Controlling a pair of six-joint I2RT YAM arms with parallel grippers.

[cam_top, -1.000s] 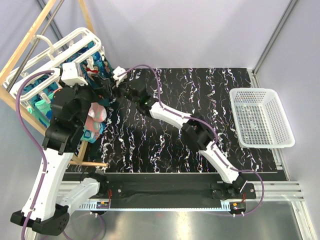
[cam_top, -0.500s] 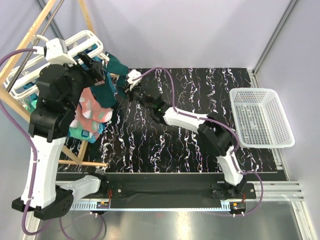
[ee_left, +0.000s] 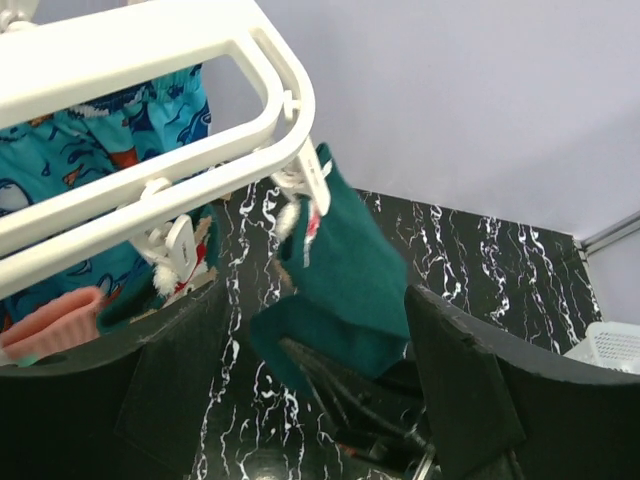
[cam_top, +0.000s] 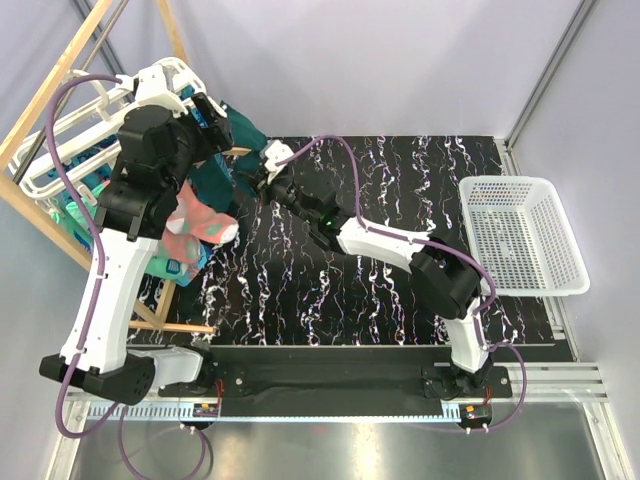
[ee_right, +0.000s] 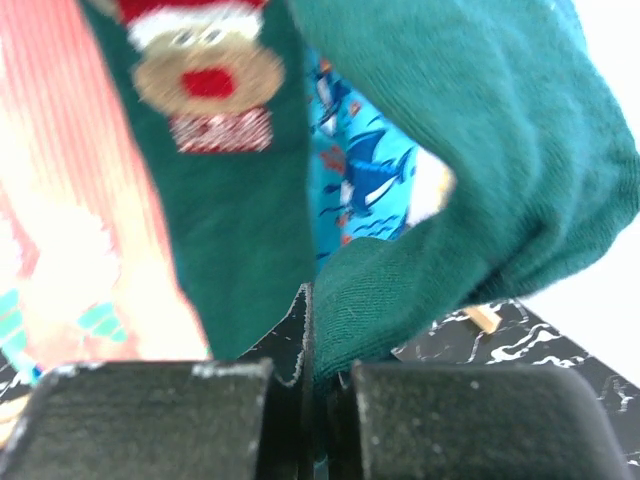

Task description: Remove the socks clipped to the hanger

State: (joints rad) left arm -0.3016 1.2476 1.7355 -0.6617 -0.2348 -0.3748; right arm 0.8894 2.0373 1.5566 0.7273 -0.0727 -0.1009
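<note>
Grips the lower fold of a dark teal sock (ee_right: 480, 150) in the right gripper (ee_right: 310, 375), jaws clenched tight on the cloth, over the far left of the table (cam_top: 420, 180). Holds the left gripper (ee_left: 315, 400) released, fingers (ee_left: 460, 390) spread wide with nothing between them, just beneath the hanger's corner. Shows that sock hanging by its cuff from a white clip (ee_left: 305, 185) on the hanger (ee_left: 130, 45), up at the far left beside a wooden frame (cam_top: 57, 77). Leaves most of the job undone, by the look of it: crowds a reindeer sock (ee_right: 210, 150), a coral-pink sock (cam_top: 190, 222) and blue patterned socks (ee_left: 60, 160) under the bars, with none visible in the white basket (cam_top: 520, 235) at the right edge. Calls next, in all likelihood, for a pull to free the teal cuff from its clip.
</note>
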